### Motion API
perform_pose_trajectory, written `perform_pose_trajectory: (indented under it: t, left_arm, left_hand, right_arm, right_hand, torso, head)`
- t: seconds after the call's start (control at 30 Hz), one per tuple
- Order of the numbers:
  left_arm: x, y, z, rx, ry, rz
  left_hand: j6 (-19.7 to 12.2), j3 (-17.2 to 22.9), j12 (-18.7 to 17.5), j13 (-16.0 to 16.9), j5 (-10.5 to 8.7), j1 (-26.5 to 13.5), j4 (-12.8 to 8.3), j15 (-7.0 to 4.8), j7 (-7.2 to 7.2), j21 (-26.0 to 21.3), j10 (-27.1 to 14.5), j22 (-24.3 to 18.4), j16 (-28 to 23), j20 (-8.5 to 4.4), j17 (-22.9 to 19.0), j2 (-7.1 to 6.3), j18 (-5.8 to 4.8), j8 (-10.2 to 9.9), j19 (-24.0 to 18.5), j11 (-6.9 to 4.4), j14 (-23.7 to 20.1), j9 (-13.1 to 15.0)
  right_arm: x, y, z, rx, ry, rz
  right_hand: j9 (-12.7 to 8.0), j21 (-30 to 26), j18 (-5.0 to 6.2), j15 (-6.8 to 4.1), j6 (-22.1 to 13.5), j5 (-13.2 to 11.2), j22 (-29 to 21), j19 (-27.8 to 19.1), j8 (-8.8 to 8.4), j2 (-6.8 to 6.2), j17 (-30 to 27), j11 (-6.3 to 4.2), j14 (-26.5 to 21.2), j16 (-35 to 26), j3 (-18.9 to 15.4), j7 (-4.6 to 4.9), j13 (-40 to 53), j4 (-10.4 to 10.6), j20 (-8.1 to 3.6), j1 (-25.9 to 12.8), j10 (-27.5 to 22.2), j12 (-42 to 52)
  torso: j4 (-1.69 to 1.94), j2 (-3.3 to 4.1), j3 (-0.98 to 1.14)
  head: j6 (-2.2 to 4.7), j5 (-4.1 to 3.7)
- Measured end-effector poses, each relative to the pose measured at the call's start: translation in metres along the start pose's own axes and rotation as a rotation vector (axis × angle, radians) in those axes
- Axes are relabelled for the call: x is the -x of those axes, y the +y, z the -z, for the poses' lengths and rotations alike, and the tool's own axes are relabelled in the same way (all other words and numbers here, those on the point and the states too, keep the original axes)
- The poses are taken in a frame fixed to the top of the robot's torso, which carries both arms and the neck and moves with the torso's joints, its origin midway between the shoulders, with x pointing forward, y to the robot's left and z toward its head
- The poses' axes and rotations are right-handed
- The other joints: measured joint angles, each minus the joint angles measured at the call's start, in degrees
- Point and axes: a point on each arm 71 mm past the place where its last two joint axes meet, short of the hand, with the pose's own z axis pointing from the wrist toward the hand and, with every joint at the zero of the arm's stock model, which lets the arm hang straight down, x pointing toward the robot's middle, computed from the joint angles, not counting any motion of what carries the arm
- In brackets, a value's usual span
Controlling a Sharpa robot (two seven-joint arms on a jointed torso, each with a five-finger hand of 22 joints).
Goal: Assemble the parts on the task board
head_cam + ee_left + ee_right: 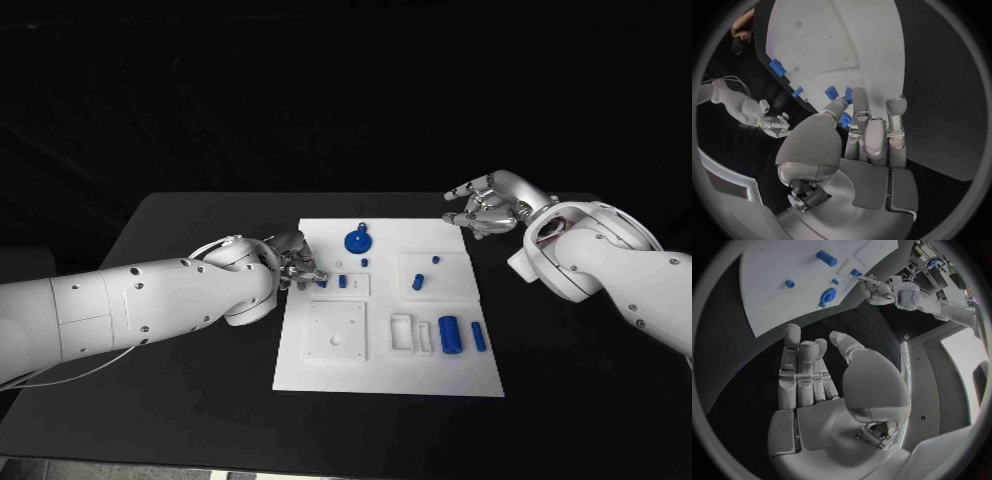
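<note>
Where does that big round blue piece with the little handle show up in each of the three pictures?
Head view: the round blue piece lies near the board's far edge, between the two robot hands.
Left wrist view: I cannot pick it out; only small blue parts show near the fingers.
Right wrist view: it lies at the board's edge nearest the black table, beyond the fingertips.
Shared landmark: the white board.

Task board point(346, 375) mid-table point(188, 230); left hand point(293, 258) at its left edge, right hand point(488, 208) off far-right corner.
</note>
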Motion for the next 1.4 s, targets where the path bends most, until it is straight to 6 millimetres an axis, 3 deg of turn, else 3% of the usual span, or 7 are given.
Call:
perform_pose_trajectory:
  t: [0.23, 0.57, 0.83, 1.1, 1.4]
  left_arm:
    - [-0.0001, -0.0007, -0.0002, 0.002, -0.001, -0.002]
    - [-0.0003, -0.0005, -0.0006, 0.01, 0.0, -0.005]
    - [-0.0005, 0.0006, -0.0013, 0.018, -0.001, -0.007]
    - [-0.0028, 0.0007, -0.0015, 0.022, 0.004, -0.009]
    - [-0.0032, 0.0007, -0.002, 0.023, 0.004, -0.009]
  left_hand:
    - [0.0, 0.02, 0.0, 0.0, -0.22, -0.03, 0.02, 0.01, 0.0, 0.0, 0.0, -0.01, 0.0, 0.0, 0.0, -0.02, 0.0, 0.0, 0.0, 0.0, 0.0, 0.07]
    - [0.29, -1.0, 0.0, 0.0, -1.33, -0.26, 3.04, 0.03, -0.29, 0.0, 0.22, -0.01, 0.0, 0.0, 0.0, -1.42, 0.04, 0.02, 0.0, -0.21, -0.01, -0.05]
    - [2.37, -2.25, 0.0, 0.07, -4.52, -1.0, 6.27, -0.08, -2.36, 0.0, 0.6, -0.02, 0.0, 0.0, -0.03, -2.93, 0.04, -0.23, 0.0, -0.64, 0.07, -0.26]
    - [4.1, -2.86, 0.0, 0.22, -4.99, -2.18, 9.32, -0.28, -4.08, -0.26, -0.53, -0.02, -0.01, 0.0, -0.2, -3.4, 0.04, -0.09, 0.0, -1.77, 0.07, 0.15]
    - [4.25, -2.73, 0.0, 0.21, -4.99, -2.35, 9.59, -0.28, -4.22, -0.46, -0.62, -0.03, -0.01, 0.0, -0.37, -3.25, 0.04, 0.01, 0.0, -1.85, 0.07, 0.04]
  right_arm:
    - [-0.0005, 0.0005, -0.0002, 0.001, 0.001, -0.001]
    - [-0.0009, 0.0011, -0.0003, 0.003, 0.001, -0.001]
    - [-0.0009, 0.0012, -0.0003, 0.003, 0.001, -0.002]
    - [-0.0011, 0.0013, -0.0005, 0.003, 0.001, -0.002]
    - [-0.0013, 0.0013, -0.0007, 0.003, 0.002, -0.002]
  right_hand:
    - [0.0, 0.0, 0.0, 0.0, 0.0, 0.22, 0.0, 0.0, 0.0, 0.0, 0.0, 0.0, 0.0, 0.0, 0.0, 0.0, 0.0, 0.0, 0.0, 0.0, 0.0, 0.0]
    - [0.0, 0.0, 0.0, 0.0, 0.0, 0.22, 0.0, 0.0, 0.0, 0.0, 0.0, 0.0, 0.0, 0.0, 0.0, 0.0, 0.0, 0.0, 0.0, 0.0, 0.0, 0.0]
    - [0.0, 0.0, 0.0, 0.0, 0.0, 0.22, 0.0, 0.0, 0.0, 0.0, 0.0, 0.0, 0.0, 0.0, 0.0, 0.0, 0.0, 0.0, 0.0, 0.0, 0.0, 0.0]
    - [0.0, 0.0, 0.0, 0.0, 0.0, 0.22, 0.0, 0.0, 0.0, 0.0, 0.0, 0.0, 0.0, 0.0, 0.0, 0.0, 0.0, 0.0, 0.0, 0.0, 0.0, 0.0]
    - [0.0, 0.0, 0.0, 0.0, 0.0, 0.22, -0.07, 0.0, 0.0, 0.0, -0.05, 0.0, 0.0, 0.0, 0.0, 0.0, 0.0, 0.0, 0.0, 0.0, 0.0, 0.0]
  torso:
    - [-0.04, 0.0, 0.03]
    - [-0.01, 0.0, 0.03]
    - [0.02, 0.01, -0.01]
    - [0.03, 0.02, -0.04]
    - [0.05, 0.01, -0.04]
  head:
    - [-0.03, -0.09]
    - [-0.04, -0.32]
    - [0.04, -0.32]
    - [-0.01, -0.32]
    - [-0.06, -0.37]
